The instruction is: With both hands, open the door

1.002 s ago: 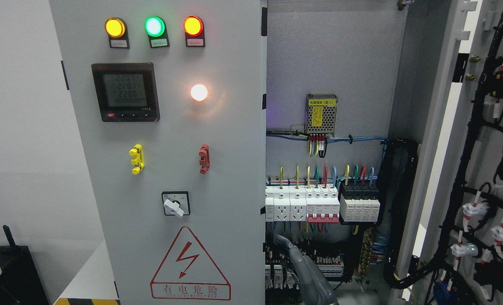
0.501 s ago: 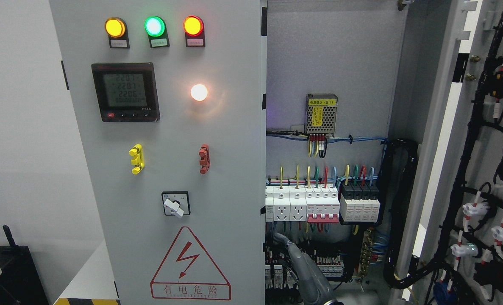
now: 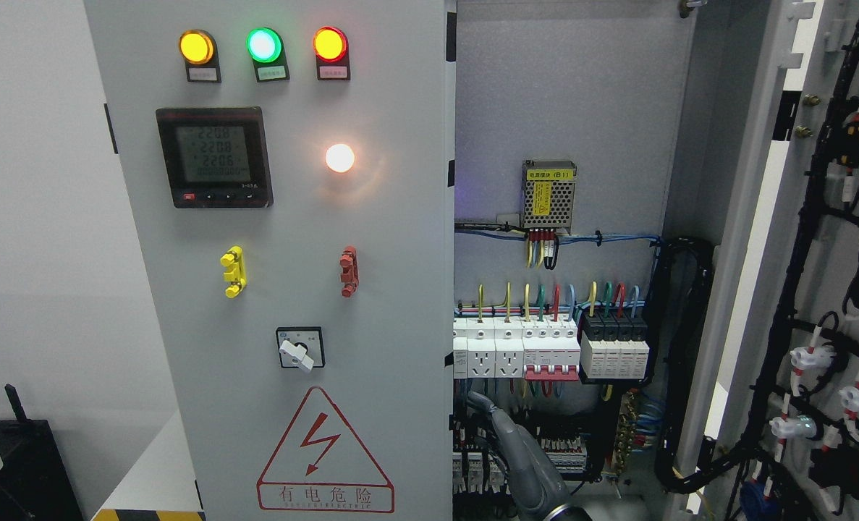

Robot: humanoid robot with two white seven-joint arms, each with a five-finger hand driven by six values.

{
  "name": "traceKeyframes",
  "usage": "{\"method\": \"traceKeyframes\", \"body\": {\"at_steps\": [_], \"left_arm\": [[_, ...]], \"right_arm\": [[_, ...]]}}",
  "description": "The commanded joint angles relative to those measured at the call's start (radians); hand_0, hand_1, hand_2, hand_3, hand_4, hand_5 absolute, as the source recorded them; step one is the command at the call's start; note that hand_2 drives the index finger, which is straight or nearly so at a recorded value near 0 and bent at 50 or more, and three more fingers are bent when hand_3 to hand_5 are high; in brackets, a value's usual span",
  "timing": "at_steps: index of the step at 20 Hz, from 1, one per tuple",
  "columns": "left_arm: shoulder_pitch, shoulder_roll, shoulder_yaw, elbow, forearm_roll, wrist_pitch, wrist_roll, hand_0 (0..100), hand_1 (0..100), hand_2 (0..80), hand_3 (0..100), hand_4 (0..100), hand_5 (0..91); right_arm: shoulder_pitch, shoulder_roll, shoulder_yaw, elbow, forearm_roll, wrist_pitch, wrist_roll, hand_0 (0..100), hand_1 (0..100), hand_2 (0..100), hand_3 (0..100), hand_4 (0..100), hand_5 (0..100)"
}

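Door (image 3: 798, 253) on your right is swung wide open already, left door (image 3: 292, 289) looks shut, and you can't tell what hand (image 3: 523, 463) holds.

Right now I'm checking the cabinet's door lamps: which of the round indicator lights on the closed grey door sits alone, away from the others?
The glowing white round lamp, alone right of the black digital meter. The amber, green and red lamps form a row above.

A grey robot hand (image 3: 517, 452) rises from the bottom edge just right of centre, one finger (image 3: 481, 402) extended upward and leftward
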Motion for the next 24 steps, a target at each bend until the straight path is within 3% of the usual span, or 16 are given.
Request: {"method": "traceKeyframes", "body": {"at_steps": [1,19,24], "left_arm": [[0.000,0.000,0.000,0.001,-0.026,0.000,0.000,0,0,0.0,0,3,0.0],[0.000,0.000,0.000,0.000,-0.026,0.000,0.000,0,0,0.0,0,3,0.0],[0.000,0.000,0.000,0.000,-0.026,0.000,0.000,0,0,0.0,0,3,0.0]], "right_arm": [[-0.013,0.000,0.003,0.022,-0.005,0.001,0.001,11,0,0,0,0,0],[-0.036,0.000,0.022,0.043,-0.045,0.001,0.002,11,0,0,0,0,0],[-0.035,0.000,0.023,0.036,-0.043,-0.001,0.034,11,0,0,0,0,0]]}}
